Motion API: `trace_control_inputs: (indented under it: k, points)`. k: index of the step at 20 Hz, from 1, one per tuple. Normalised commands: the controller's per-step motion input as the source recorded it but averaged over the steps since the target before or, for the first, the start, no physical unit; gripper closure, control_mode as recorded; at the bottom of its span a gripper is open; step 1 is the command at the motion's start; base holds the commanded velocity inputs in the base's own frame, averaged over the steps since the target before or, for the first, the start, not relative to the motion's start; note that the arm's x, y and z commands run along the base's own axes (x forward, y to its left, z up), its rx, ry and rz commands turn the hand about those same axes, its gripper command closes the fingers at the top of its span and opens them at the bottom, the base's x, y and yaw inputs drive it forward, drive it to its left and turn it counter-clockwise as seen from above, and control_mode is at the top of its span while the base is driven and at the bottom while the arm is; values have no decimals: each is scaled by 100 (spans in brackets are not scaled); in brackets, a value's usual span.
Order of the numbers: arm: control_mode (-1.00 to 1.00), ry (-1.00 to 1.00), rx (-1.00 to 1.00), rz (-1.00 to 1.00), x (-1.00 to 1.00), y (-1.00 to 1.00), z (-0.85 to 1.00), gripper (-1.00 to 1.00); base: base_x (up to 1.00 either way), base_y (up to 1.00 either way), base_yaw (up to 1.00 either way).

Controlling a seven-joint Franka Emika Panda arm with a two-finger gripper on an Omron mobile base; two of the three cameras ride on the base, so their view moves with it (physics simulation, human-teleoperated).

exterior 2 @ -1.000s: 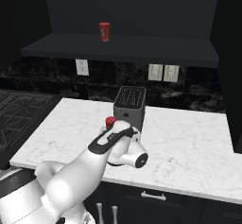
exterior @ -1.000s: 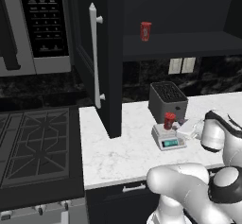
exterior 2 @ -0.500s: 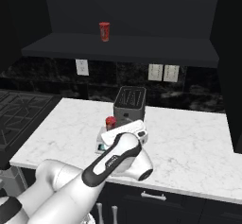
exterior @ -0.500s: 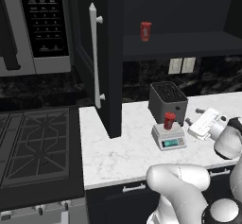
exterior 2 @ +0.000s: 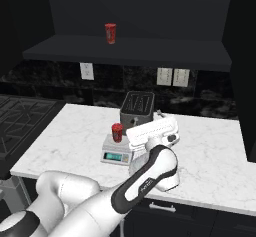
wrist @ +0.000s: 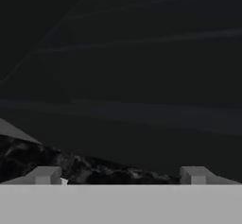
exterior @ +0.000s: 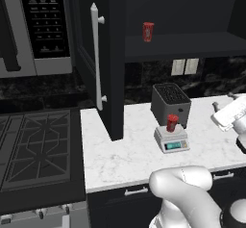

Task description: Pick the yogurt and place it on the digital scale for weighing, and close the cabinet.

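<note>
The small red tapered yogurt cup [exterior: 172,122] stands on the pale grey square digital scale [exterior: 171,139], at six o'clock of the black boxy toaster [exterior: 170,104]. The two-finger gripper [wrist: 121,175], fingers wide apart and empty, faces dark cabinet interior. The tall black cabinet's door [exterior: 101,58] hangs open at ten o'clock; a wide swing towards it risks toppling the cup. No writing is legible.
</note>
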Motion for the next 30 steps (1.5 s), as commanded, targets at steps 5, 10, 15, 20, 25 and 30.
trace_control_inputs:
  k: [5,10,15,20,25,30]
  points:
    - [-100,-53,-19,-26,-37,-43,40,-100,0,0,0]
    - [-100,-23,-57,-61,-4,-3,1,-100,0,0,0]
    - [-100,-22,-57,-76,0,0,4,-100,0,0,0]
    - [-100,-32,-10,-49,-29,-20,56,-100,0,0,0]
    - [-100,-64,31,-3,-7,-18,45,-100,0,0,0]
    - [-100,-48,-3,0,0,-22,5,-100,0,0,0]
